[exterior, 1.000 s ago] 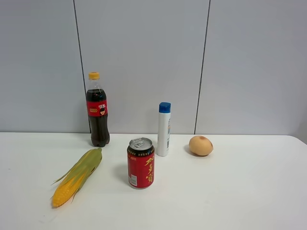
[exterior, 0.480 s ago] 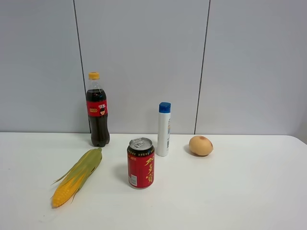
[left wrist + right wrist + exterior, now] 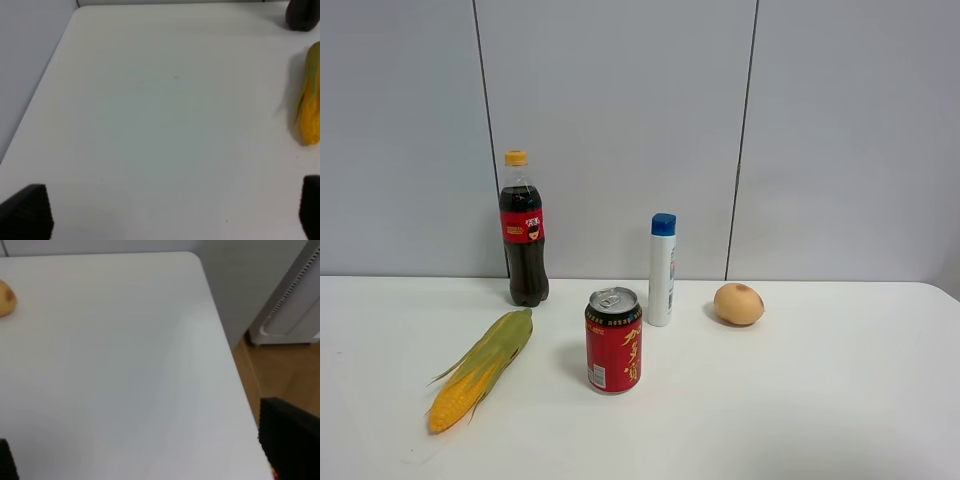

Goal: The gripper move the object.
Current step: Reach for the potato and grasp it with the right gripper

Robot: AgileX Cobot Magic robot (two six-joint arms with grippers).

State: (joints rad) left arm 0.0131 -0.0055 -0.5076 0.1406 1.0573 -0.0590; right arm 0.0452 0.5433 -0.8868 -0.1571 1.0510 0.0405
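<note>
My left fingers (image 3: 27,212) stand wide apart with nothing between them. Only bare table (image 3: 150,110) lies under them. The corn (image 3: 310,105) lies off to one side, and the dark base of the cola bottle (image 3: 302,15) stands beyond it.

My right fingers (image 3: 287,440) are spread just as wide and are empty too. They hang high above the table, by its right edge. The fruit (image 3: 6,297) just shows at the edge of this view, well apart from them.

From the high camera neither arm is in the frame. The fruit (image 3: 738,303) sits right of centre, near the white bottle (image 3: 662,268) and apart from the can (image 3: 613,340) at lower centre.

I reckon the fruit is light, firm enough to hold but easy to bruise. It is smooth and round, so it may roll at a nudge. I would take it from above across its widest middle and close gently. I would keep to the side away from the white bottle.

Against the high view a second ago, nothing on the table has shifted. The fruit sits in the same spot.
</note>
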